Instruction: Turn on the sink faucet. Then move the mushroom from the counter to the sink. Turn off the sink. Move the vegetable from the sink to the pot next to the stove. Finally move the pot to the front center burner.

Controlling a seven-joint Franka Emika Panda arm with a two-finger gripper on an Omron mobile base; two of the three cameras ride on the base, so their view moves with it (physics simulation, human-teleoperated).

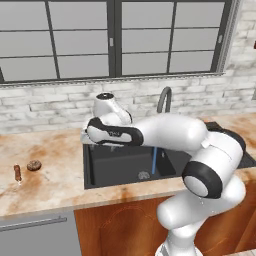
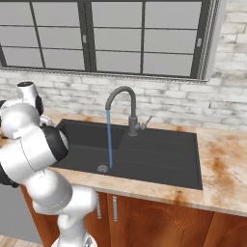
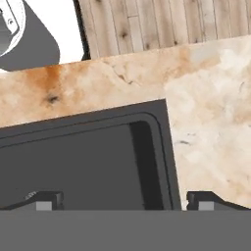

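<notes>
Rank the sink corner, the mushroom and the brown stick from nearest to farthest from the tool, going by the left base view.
1. Sink corner, directly below the tool.
2. Mushroom, on the counter left of the basin.
3. Brown stick, farther left, past the mushroom.

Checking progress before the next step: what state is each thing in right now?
sink faucet: on, water running into the basin.
sink: no vegetable inside.
mushroom: on the counter, left of the sink.
tool: open, holding nothing, over the sink's corner.
</notes>
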